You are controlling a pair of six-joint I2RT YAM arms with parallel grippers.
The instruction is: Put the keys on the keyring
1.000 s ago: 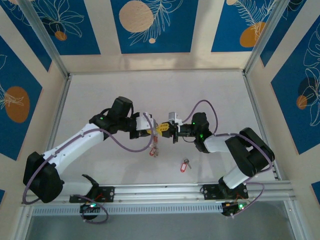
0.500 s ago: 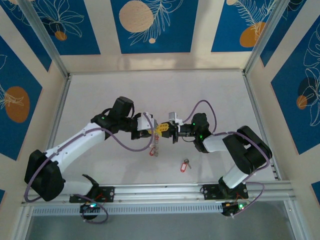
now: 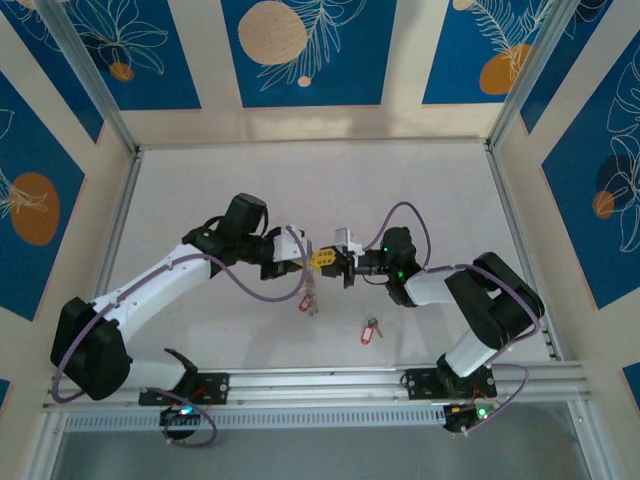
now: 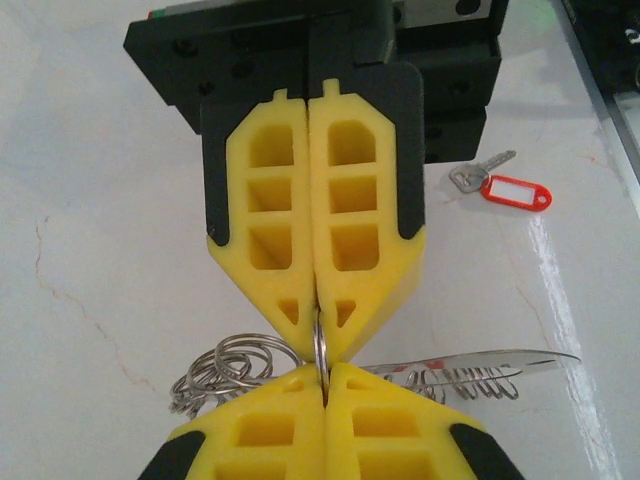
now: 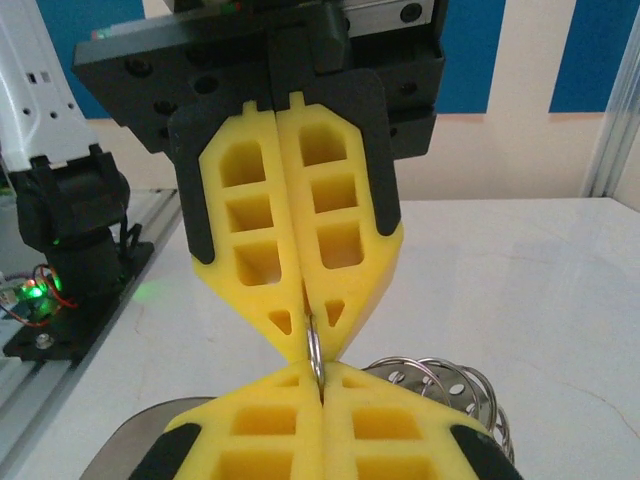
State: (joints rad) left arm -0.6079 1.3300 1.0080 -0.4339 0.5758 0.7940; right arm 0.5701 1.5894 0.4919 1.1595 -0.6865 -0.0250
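At mid-table, lifted off the surface, the two arms meet nose to nose. The left gripper comes in from 9 o'clock and the right gripper from 3 o'clock, with their yellow tips all but touching. Both pairs of jaws are squeezed narrow, and both pinch the same thin rim of the keyring, seen edge-on in the seam between the tips in both wrist views.

Below that pinch, at 6 o'clock in the top view, a bunch of keys with a red tag dangles toward the table, so those look threaded on already.

Now the one that matters: a loose key with its own red tag lies flat on the table, well apart from the keyring, at about 5 o'clock from the right gripper. Its long axis looks to run roughly 11 to 5 o'clock, though it's small from up here. The right arm is clearly the nearer one.

My read is that the left gripper would have to hold the keyring alone while the right lets go and drops for that key. On such a thin rim, the keyring could swing or slip.
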